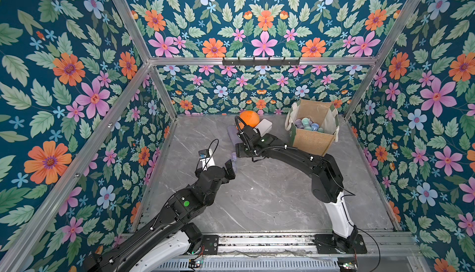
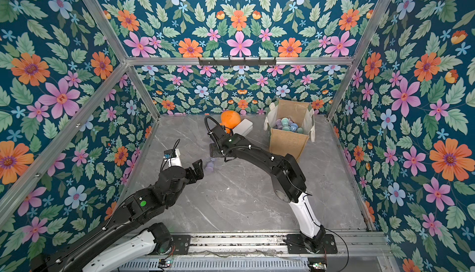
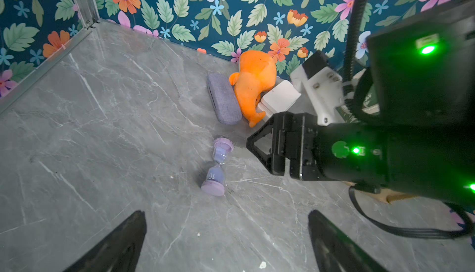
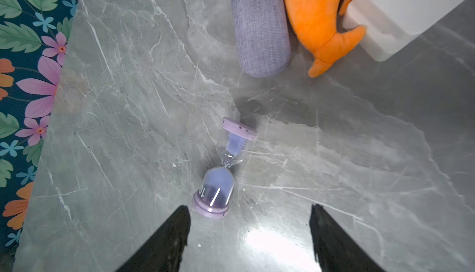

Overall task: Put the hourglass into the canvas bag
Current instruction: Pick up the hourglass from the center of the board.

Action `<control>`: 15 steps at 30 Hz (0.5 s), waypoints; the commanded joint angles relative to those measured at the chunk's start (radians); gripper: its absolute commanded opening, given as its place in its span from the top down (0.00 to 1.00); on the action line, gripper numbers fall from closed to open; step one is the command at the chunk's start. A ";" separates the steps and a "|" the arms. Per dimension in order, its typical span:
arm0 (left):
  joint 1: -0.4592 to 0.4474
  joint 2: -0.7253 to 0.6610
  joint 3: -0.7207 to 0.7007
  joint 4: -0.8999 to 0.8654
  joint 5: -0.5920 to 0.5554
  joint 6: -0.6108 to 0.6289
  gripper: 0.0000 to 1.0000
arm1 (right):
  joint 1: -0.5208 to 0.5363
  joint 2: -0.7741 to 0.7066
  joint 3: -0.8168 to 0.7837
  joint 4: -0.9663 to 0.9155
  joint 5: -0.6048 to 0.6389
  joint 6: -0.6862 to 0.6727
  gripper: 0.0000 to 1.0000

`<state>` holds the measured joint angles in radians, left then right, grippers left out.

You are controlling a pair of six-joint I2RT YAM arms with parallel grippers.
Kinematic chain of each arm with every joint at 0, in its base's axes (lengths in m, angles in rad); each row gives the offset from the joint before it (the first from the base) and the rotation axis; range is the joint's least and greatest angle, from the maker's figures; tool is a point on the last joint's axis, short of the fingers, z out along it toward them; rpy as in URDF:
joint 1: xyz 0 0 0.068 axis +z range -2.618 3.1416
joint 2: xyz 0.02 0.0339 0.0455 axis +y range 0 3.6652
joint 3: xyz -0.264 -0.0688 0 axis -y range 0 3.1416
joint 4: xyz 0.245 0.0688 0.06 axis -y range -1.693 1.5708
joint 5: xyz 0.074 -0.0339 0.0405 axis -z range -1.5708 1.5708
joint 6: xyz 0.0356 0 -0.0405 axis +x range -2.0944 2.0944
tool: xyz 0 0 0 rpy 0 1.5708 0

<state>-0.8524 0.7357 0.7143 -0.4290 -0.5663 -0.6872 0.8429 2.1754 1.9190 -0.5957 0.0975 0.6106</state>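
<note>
The canvas bag (image 1: 312,142) is seen standing upright near the far right corner of the marble-patterned surface (image 1: 270,201), its mouth open. Inside it a heap of small hourglasses (image 1: 308,125) in purple, green and blue is visible in both top views; their number cannot be told.

One purple hourglass (image 4: 221,175) is seen outside the bag, lying on its side on the surface, left of the middle and well apart from the bag. Purple sand is visible in both of its bulbs.

The right gripper (image 4: 249,207) is held low above this hourglass with its fingers spread apart. Nothing is pinched between them. One end cap of the hourglass lies below the fingers, touching neither.

The left gripper (image 3: 226,212) is held nearby, toward the left edge, likewise spread wide and holding nothing.

Along the far edge, left of the bag, an orange plush toy (image 1: 249,119) is seen between a grey fabric case (image 4: 259,26) and a white box (image 1: 264,126), each just beside it.
</note>
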 commanded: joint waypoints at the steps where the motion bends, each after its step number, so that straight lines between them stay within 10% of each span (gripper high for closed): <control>1: 0.001 -0.016 -0.002 -0.044 -0.038 -0.023 0.00 | 0.013 0.038 0.013 0.028 -0.030 0.061 0.25; 15: 0.001 -0.021 -0.028 -0.043 -0.030 -0.058 0.00 | 0.042 0.180 0.072 0.025 -0.052 0.090 0.24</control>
<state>-0.8524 0.7143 0.6846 -0.4740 -0.5808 -0.7334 0.8818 2.3451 1.9823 -0.5690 0.0341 0.6804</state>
